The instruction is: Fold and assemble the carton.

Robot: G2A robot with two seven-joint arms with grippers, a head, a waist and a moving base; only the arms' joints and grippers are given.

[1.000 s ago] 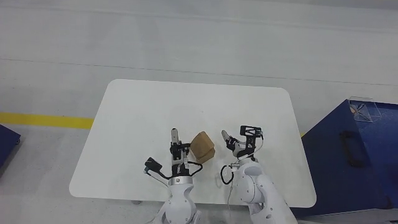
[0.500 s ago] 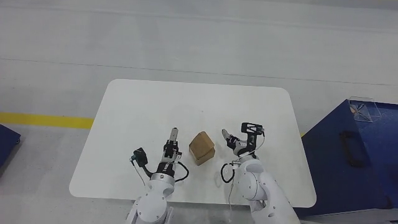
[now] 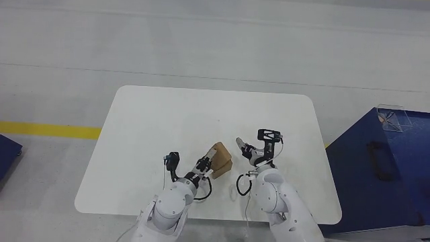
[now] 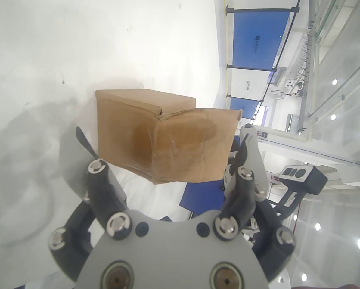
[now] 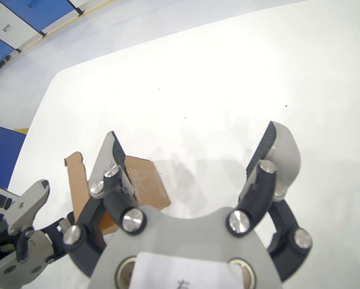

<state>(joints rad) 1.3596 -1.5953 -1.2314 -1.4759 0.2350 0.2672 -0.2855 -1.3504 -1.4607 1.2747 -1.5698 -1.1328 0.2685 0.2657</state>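
A small brown carton (image 3: 219, 158) stands on the white table (image 3: 168, 121), folded into a box shape with one flap sticking out at a side. My left gripper (image 3: 205, 166) is at its near left side, open; in the left wrist view the left gripper (image 4: 163, 138) has a finger on either side of the carton's (image 4: 165, 139) near corner. My right gripper (image 3: 256, 144) hovers just right of the carton, open and holding nothing. In the right wrist view the right gripper (image 5: 192, 135) spans bare table, with the carton (image 5: 147, 181) behind one finger.
The table (image 5: 198, 61) stretches bare beyond the carton toward its far edge. A blue cabinet (image 3: 386, 168) stands off the table's right side. The left gripper (image 5: 26, 212) shows left of the carton in the right wrist view.
The left arm drew away to the left half a second ago and has now swung back in, its gripper angled against the carton's near side. The right gripper and carton barely moved.
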